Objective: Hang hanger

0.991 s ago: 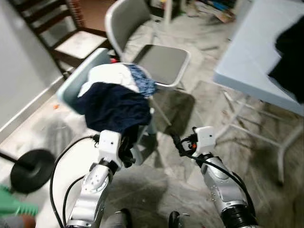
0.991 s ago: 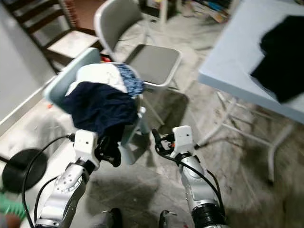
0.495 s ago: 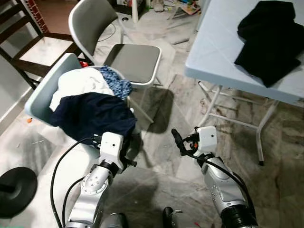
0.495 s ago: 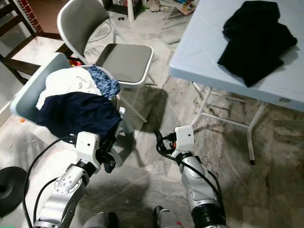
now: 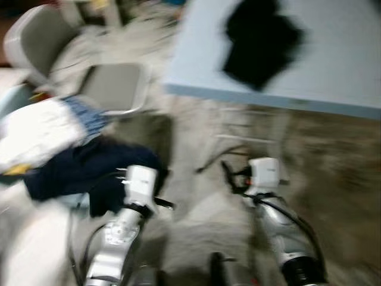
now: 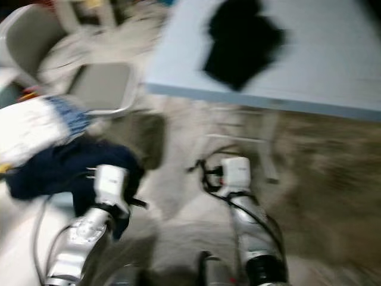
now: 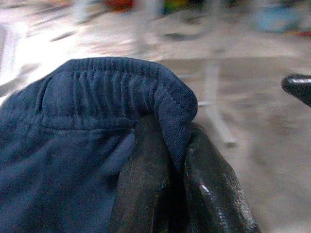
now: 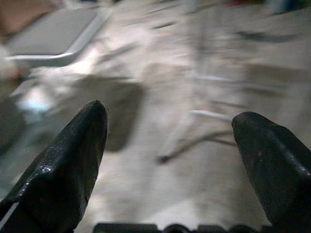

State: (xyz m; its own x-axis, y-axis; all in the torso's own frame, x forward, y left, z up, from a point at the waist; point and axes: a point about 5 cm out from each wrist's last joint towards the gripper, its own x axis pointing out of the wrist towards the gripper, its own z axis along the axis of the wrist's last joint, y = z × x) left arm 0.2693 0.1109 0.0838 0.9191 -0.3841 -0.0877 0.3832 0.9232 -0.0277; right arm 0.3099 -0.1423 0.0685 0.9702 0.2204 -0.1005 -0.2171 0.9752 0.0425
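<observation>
Left gripper [image 7: 167, 160] clenched on navy garment [image 7: 73, 145] waistband, lower centre. Right gripper [image 8: 170, 145] released, fingers spread. No legible writing; frames blurred.

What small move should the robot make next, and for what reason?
Probably lift the left end effector a little to free the navy garment. It is shut on the garment's elastic waistband while the rest lies on the chair pile. The right end effector is open, holding nothing.

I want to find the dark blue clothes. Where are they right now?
The dark blue garment is pinched at its waistband in the left gripper, on the robot's left, draping off the chair beside the white clothes.
</observation>
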